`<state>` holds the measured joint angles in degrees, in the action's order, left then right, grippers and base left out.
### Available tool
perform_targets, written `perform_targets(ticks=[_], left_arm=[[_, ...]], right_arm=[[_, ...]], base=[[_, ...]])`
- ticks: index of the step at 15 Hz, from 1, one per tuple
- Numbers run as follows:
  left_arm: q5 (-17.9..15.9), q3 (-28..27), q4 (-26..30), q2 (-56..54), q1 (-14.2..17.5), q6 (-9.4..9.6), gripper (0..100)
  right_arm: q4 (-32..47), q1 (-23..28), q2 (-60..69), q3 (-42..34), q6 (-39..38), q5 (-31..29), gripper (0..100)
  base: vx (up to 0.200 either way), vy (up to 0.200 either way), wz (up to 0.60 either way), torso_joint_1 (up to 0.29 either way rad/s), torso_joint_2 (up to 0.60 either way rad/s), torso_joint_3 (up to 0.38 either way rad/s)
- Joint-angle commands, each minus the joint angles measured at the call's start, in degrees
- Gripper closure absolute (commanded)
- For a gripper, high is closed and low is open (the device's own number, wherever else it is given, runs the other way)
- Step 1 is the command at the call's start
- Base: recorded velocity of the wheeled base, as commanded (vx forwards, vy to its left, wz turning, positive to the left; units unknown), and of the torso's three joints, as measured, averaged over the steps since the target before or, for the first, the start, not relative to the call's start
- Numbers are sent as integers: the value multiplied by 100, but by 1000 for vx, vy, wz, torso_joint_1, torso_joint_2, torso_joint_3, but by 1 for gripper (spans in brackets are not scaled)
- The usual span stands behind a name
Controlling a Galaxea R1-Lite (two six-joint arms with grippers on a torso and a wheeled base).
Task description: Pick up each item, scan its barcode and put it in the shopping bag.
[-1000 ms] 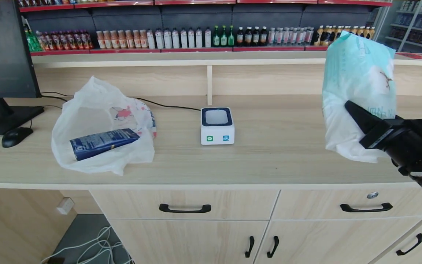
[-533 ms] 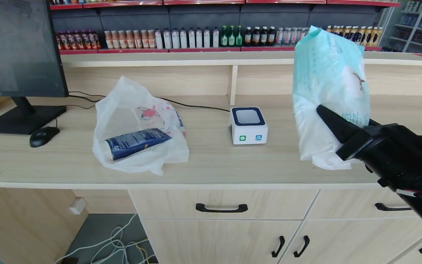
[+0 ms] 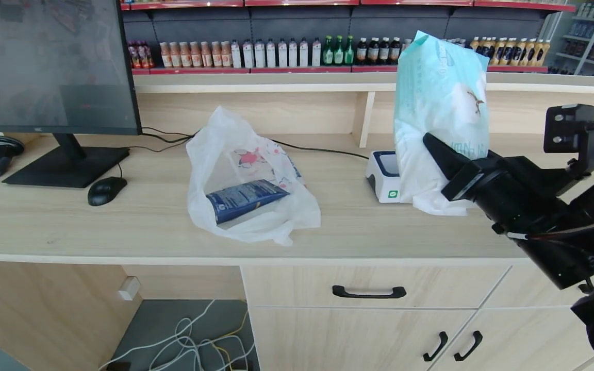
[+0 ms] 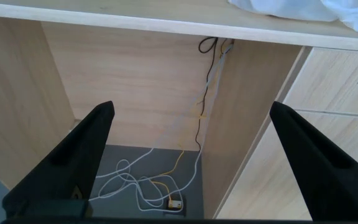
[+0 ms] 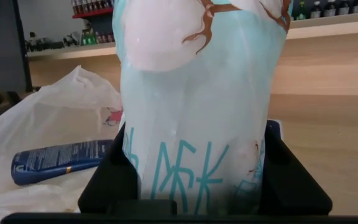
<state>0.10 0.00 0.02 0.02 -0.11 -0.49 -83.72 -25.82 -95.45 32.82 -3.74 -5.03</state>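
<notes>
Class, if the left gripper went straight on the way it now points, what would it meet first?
The left gripper, open, points under the counter. It would likely first meet the hanging cables or the wooden back panel behind them; depth is hard to judge.

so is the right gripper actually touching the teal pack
Touching. The right wrist view shows the right gripper with a finger pressed against each side of the teal pack.

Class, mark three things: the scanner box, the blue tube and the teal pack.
scanner box (image 3: 380, 181): head view, white front face.
blue tube (image 3: 245, 198): head view, middle of its body.
teal pack (image 3: 439, 98): head view, upper front.
</notes>
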Motion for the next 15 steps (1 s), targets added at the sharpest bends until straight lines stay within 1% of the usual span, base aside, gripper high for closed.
perform_targets(ticks=[1,4,8,12,15], left_arm=[[-10,0,-11,-2,2,-4,0],[-1,0,-2,-2,2,-4,0],[-10,0,-2,-2,2,-4,0],[-10,0,-20,-2,2,5,0],[-1,0,-11,-2,2,-13,0]], right_arm=[[-3,60,-448,401,-4,-24,100],[14,174,-1019,1078,-12,-200,100],[14,323,-1661,2106,-12,-261,100],[14,622,-2065,2660,-12,-323,100],[5,736,-2206,2695,-21,-314,100]], base=[[0,0,0,0,0,0],[0,0,0,0,0,0],[0,0,0,0,0,0],[0,0,0,0,0,0],[0,0,0,0,0,0]])
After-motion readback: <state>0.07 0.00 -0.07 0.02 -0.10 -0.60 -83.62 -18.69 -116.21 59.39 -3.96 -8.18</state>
